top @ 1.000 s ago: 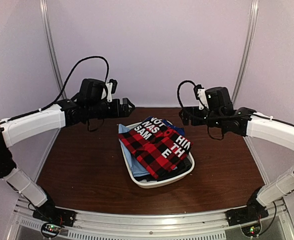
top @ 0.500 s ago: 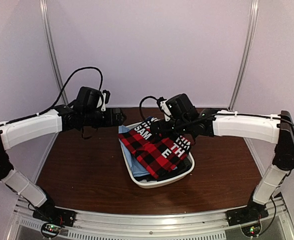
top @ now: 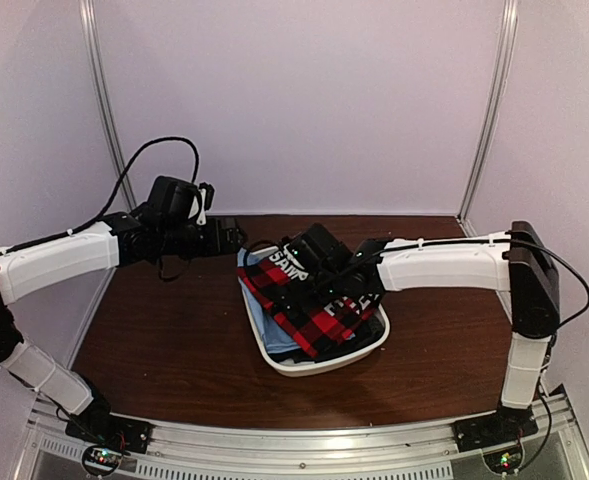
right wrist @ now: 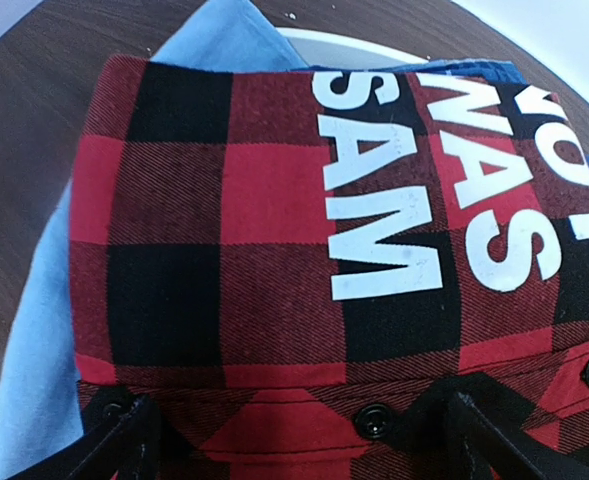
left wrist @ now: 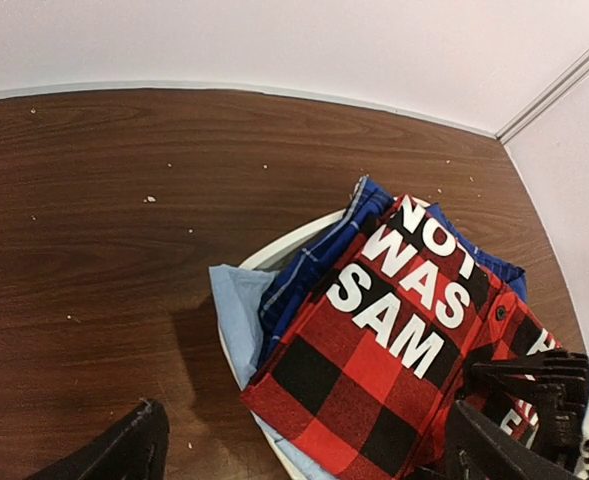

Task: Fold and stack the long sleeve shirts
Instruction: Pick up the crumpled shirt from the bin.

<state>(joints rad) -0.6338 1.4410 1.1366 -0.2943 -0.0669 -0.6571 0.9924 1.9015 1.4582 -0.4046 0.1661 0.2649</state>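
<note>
The red-and-black checked shirt [top: 309,305] with white block letters lies folded on top in a white basket [top: 304,366]. It also shows in the left wrist view [left wrist: 374,370] and fills the right wrist view [right wrist: 264,230]. The navy shirt [left wrist: 309,275] lies under it, with only an edge showing [right wrist: 479,68]. My right gripper [top: 332,288] is open, low over the red shirt, with its fingertips [right wrist: 124,435] touching the cloth by a black button [right wrist: 374,422]. My left gripper [top: 231,236] is open and empty, above the table by the basket's back-left rim.
A light blue cloth [left wrist: 236,300] lies beneath the shirts and hangs over the basket's left rim [left wrist: 284,245]. The basket sits mid-table on the brown tabletop [top: 164,340]. White walls and metal posts close in the back and sides.
My right arm has swung in from the back right and come down onto the red shirt. My left gripper has drawn back a little to the left and lower.
</note>
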